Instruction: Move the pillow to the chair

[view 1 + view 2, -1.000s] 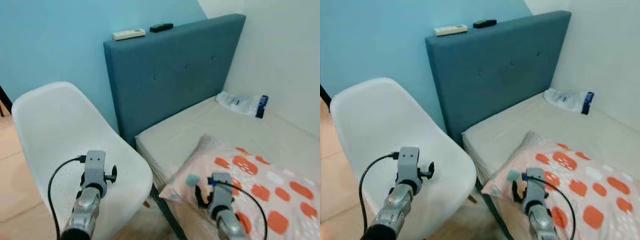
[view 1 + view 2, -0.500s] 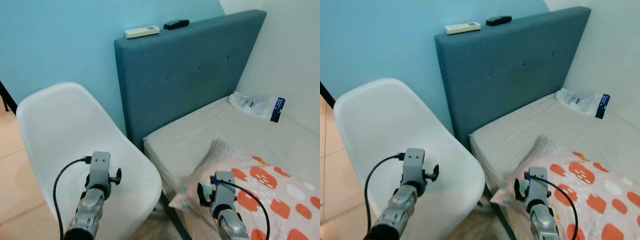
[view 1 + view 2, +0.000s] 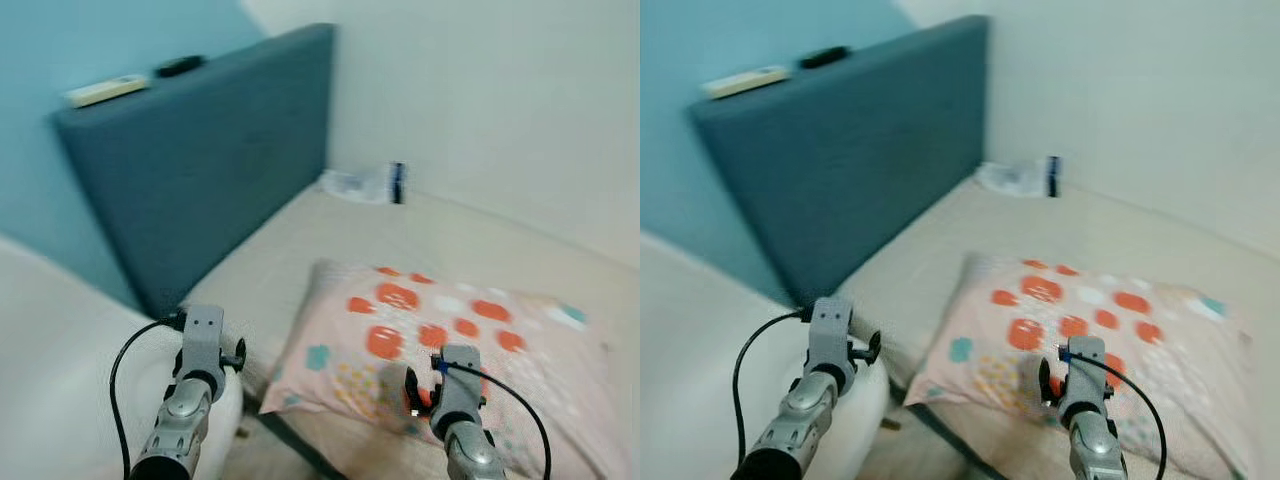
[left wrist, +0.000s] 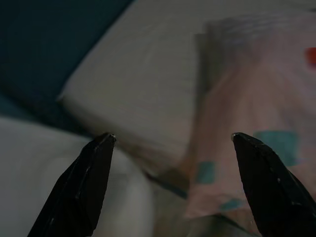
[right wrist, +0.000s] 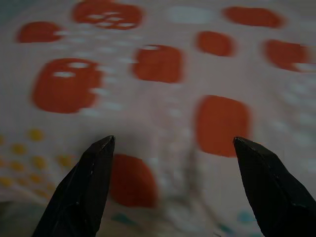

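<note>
Orange-spotted pillow [image 3: 440, 330] flat on the bed [image 3: 470, 240], both hands, left [image 4: 170, 143] and right [image 5: 173, 143], spread wide, empty.

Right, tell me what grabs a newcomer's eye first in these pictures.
The pillow stands out first, pale pink with orange-red patches, lying on the beige bed before the robot. Behind it rises the dark blue headboard, with two remotes on its top edge. Both arms reach forward: the right gripper is open over the pillow, the left gripper open near the bed's corner, above the white chair.
</note>
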{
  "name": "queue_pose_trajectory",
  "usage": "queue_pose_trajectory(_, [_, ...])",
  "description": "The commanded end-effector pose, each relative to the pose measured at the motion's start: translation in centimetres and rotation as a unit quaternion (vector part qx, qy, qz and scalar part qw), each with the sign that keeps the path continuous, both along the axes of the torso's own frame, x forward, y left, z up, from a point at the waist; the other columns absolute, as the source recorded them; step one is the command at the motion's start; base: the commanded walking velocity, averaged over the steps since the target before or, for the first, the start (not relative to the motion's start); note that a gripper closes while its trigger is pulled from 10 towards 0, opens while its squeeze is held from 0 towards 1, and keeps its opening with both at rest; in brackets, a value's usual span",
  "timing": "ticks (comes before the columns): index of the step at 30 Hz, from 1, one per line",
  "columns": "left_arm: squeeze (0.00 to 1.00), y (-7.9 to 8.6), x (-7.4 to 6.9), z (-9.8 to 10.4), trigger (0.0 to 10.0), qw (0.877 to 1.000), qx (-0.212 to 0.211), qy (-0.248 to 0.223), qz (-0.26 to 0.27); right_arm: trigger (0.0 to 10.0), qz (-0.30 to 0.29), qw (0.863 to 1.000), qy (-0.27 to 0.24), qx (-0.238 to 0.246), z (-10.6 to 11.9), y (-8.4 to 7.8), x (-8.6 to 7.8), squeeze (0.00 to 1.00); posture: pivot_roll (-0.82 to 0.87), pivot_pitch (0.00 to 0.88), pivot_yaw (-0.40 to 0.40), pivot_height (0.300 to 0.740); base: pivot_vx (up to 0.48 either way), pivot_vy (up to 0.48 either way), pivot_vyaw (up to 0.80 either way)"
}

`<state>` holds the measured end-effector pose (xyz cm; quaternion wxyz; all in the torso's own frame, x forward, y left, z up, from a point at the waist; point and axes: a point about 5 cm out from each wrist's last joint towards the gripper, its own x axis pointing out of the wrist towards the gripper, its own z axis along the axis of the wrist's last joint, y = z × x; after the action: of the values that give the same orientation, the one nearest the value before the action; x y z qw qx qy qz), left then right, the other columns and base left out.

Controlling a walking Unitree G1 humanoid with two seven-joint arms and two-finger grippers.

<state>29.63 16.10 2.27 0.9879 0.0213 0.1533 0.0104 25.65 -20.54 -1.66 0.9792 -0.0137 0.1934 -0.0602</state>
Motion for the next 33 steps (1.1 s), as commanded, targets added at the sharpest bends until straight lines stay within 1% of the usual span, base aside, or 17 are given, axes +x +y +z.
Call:
queue_pose_trajectory(1, [0.0, 0.37, -0.53, -0.7, 10.0, 1.0, 0.006, 0.018, 0.003, 10.0, -0.002, 1.0, 0.01, 0.005, -0.36, 0.2, -0.29, 0.0, 0.01, 0.087, -0.001, 0.74, 0.0, 0.0, -0.8])
queue_pose_trajectory(7, [0.0, 0.41, -0.63, -0.93, 10.0, 1.0, -0.002, 0.026, 0.007, 10.0, -0.01, 1.0, 0.014, 0.006, -0.45, -0.13, -0.42, 0.0, 0.01, 0.086, -0.001, 0.74, 0.0, 0.0, -0.8])
queue_pose_trajectory(13, [0.0, 0.64, -0.71, -1.07, 10.0, 0.999, 0.011, 0.032, 0.009, 10.0, -0.013, 1.0, 0.012, 0.008, -0.33, -0.15, -0.28, 0.0, 0.01, 0.088, -0.004, 0.74, 0.0, 0.0, -0.8])
queue_pose_trajectory(23, [0.0, 0.75, -0.85, -1.29, 10.0, 0.999, 0.011, 0.039, 0.018, 10.0, -0.016, 1.0, 0.011, 0.011, -0.19, -0.23, -0.09, 0.0, 0.0, 0.095, -0.004, 0.74, 0.0, 0.0, -0.8])
queue_pose_trajectory(33, [0.0, 0.67, -0.51, -1.03, 10.0, 0.999, 0.01, 0.036, 0.022, 10.0, -0.022, 1.0, 0.011, 0.01, -0.08, -0.58, 0.0, 0.0, 0.0, 0.102, -0.002, 0.74, 0.0, 0.0, -0.8])
